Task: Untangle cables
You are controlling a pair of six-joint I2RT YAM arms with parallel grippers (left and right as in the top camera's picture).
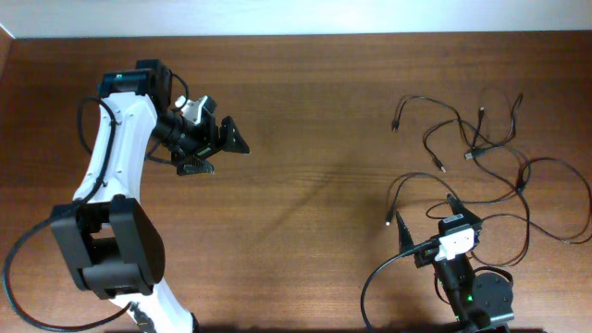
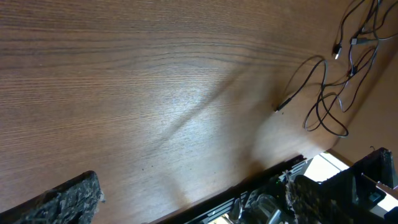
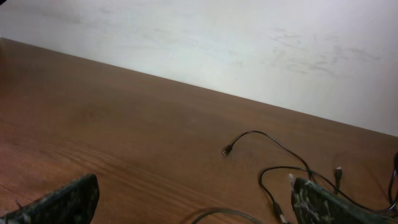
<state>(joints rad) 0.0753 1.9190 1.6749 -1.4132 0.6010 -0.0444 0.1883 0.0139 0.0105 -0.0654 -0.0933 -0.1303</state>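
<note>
The cables [image 1: 476, 148] lie in a loose tangle of thin black cords at the right of the wooden table, with small plugs sticking out at their ends. My left gripper [image 1: 219, 153] hovers open and empty over the upper left, far from them. In the left wrist view the tangle [image 2: 280, 107] shows at the top right, beyond my open left gripper [image 2: 193, 186]. My right gripper [image 1: 430, 220] stands open and empty at the front right, at the near edge of the tangle. In the right wrist view a plug end [image 3: 227, 150] lies ahead of my open right gripper [image 3: 194, 186].
The brown table [image 1: 305, 111] ends at a pale wall [image 3: 217, 43] at the back. A thicker black cable of the right arm [image 1: 368, 282] loops near the front edge. The right arm's base [image 1: 481, 301] sits at the bottom right.
</note>
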